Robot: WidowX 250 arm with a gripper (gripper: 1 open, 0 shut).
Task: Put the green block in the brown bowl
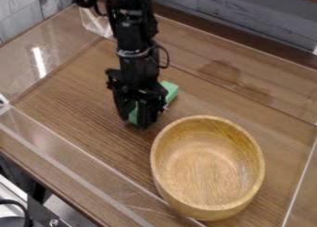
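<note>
The green block (170, 90) is a bright-green bar low over the wooden table, just left of and behind the bowl. My gripper (141, 114) points straight down and is shut on the green block. The black fingers cover the block's middle, so green shows only at the right of the fingers and a sliver at their lower left. The brown bowl (209, 121) is a wide tan wooden bowl standing empty at the front right, its rim a short way from my fingertips.
A low clear plastic wall (74, 161) runs along the table's front and left edges. A grey plank wall (247, 13) closes the back. A darker patch shows on the wood behind the bowl.
</note>
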